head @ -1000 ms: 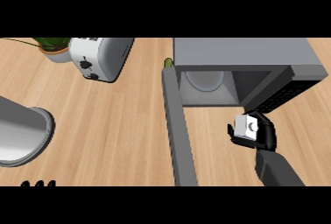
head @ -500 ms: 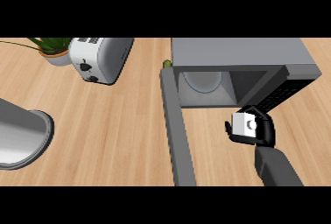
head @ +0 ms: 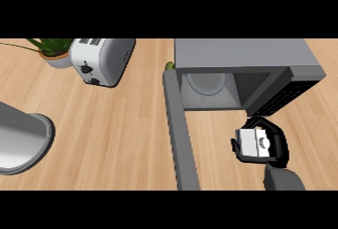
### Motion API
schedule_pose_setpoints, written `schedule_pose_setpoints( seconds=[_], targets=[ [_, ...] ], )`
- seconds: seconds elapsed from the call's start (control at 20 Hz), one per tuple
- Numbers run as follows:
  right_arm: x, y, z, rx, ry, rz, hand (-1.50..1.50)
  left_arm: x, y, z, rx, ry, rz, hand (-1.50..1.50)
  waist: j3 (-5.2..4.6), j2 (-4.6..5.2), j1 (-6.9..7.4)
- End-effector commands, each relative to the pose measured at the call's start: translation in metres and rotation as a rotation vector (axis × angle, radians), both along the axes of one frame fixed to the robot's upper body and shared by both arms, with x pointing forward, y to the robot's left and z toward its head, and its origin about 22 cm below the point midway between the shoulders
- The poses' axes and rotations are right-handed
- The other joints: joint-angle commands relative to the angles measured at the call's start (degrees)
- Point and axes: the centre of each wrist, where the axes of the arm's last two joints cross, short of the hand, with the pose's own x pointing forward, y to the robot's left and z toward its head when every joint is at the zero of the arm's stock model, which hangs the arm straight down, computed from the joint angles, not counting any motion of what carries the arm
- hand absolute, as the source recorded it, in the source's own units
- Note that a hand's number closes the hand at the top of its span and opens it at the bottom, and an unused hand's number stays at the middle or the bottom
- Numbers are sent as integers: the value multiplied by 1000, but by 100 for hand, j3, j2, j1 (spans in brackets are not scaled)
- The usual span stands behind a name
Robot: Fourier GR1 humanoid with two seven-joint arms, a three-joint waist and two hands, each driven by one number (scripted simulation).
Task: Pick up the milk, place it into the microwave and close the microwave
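Note:
My right hand [head: 276, 142] is curled round the white milk carton [head: 255, 142], held just in front of the microwave's opening, toward its right side. The grey microwave [head: 244, 53] stands at the upper right with its cavity showing a round plate [head: 207, 82] inside. Its door [head: 179, 134] swings fully open, running down toward the view's lower edge left of the carton. My left hand shows nowhere.
A white toaster [head: 100, 59] lies at the upper left beside a potted plant [head: 54, 53]. A large grey pot [head: 19, 142] sits at the left edge. Bare wooden counter [head: 112, 134] spreads between pot and door.
The right hand with the milk has moved slightly away from the microwave's opening. The left hand's fingertips, seen at the lower edge a second ago, have gone from view.

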Motion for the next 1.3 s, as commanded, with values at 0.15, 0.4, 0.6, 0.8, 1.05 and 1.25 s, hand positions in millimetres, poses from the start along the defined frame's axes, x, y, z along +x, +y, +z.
schedule_pose_setpoints(
  seconds=[0.15,0.4,0.6,0.8,1.05,1.25],
  targets=[
    [-20,28,52,182,-34,96,150,1,9,-10,-2,-10,21,-150,4,24,58],
    [-20,54,69,106,-39,38,150,-8,-7,-12,-9,-4,1,-150,13,50,150],
    [17,70,75,13,-31,5,150,-3,12,-2,-17,13,8,-150,15,67,187],
    [28,89,88,29,-13,21,150,-10,19,9,5,1,38,-150,15,61,186],
    [57,84,57,-73,61,-48,150,-8,34,-11,14,2,17,-150,16,79,225],
    [74,111,57,-82,92,-79,150,-15,29,-14,-10,15,22,-150,16,73,247]
  ],
)
